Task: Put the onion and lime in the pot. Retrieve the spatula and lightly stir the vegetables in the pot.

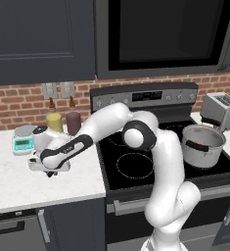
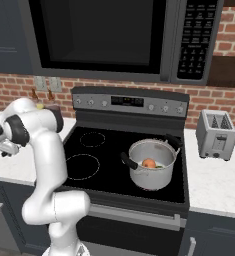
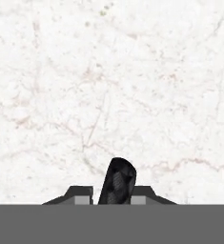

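The gripper (image 3: 117, 199) sits low over the white marble counter (image 1: 18, 181) at the left of the left base view. In the hand view its two dark fingertips stand close together at the bottom centre, pinching a slim black handle (image 3: 117, 181) that rises between them; this looks like the spatula's handle, though its metal head is out of sight.

The pot (image 2: 151, 170) stands on the black stovetop (image 2: 89, 150), lower right of centre in the right base view, with its dark side handle pointing left. The onion (image 2: 149, 163) lies inside it, and a sliver of green just beside it seems to be the lime (image 2: 158, 166). A silver toaster (image 2: 216, 134) stands on the counter to the right of the stove.
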